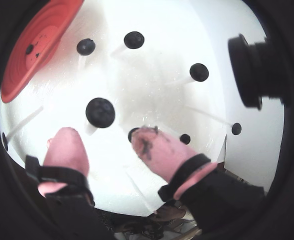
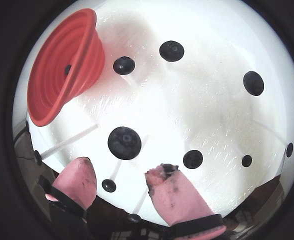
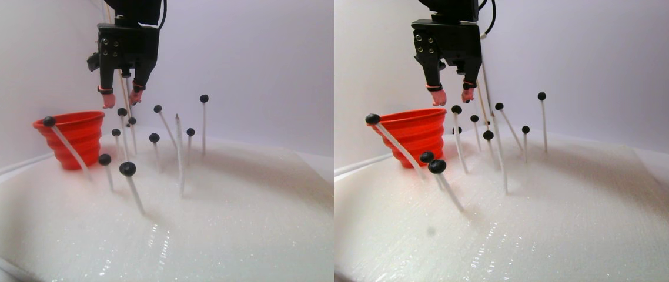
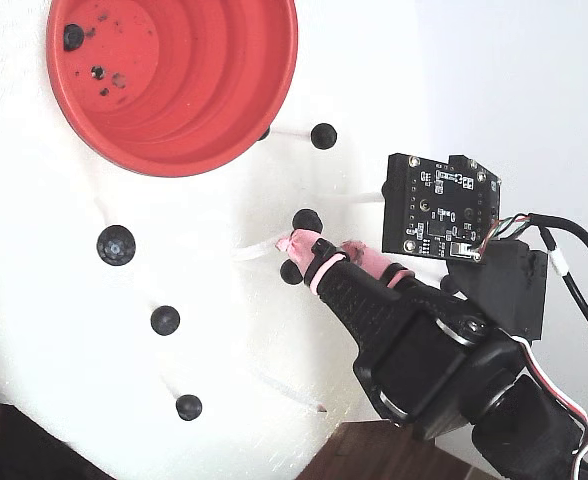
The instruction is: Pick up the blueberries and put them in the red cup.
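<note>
Several blueberries stand on thin white sticks stuck in white foam; the closest one (image 1: 100, 112) (image 2: 124, 143) is just beyond my fingertips. My gripper (image 1: 106, 134) (image 2: 121, 169) (image 3: 121, 101) (image 4: 321, 241) is open, its stained pink pads empty, and it hovers above the sticks. In the fixed view two berries (image 4: 306, 220) (image 4: 292, 272) lie right by the tips. The red cup (image 1: 37, 40) (image 2: 62, 65) (image 3: 76, 135) (image 4: 204, 90) stands upright to the left and holds one blueberry (image 4: 73, 37).
More berries on sticks spread across the foam slab (image 3: 223, 223), some leaning. One bare pointed stick (image 3: 177, 117) stands among them. A camera board (image 4: 439, 205) rides beside the gripper; its lens (image 1: 252, 70) juts in at the right. The foam's edge (image 4: 274, 440) is close.
</note>
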`<act>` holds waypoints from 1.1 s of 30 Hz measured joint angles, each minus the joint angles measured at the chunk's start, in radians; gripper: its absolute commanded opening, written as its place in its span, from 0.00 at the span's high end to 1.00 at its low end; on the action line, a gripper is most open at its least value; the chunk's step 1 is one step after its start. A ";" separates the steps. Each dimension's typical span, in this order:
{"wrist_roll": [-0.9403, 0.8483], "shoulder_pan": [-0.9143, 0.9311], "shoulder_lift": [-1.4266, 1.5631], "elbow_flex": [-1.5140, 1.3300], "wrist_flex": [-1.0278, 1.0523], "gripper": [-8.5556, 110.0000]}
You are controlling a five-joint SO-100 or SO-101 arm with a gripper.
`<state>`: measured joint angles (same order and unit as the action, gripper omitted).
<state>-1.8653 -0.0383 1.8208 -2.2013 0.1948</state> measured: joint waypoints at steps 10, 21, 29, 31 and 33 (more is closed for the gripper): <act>0.014 0.006 -0.052 0.003 -0.049 0.76; 0.066 -0.003 -0.097 0.018 -0.101 0.76; 0.072 -0.014 -0.120 0.018 -0.124 0.76; 0.072 -0.014 -0.123 0.018 -0.132 0.77; 0.072 -0.014 -0.130 0.020 -0.140 0.78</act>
<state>-1.7932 -0.0522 1.6904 -2.1813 0.0552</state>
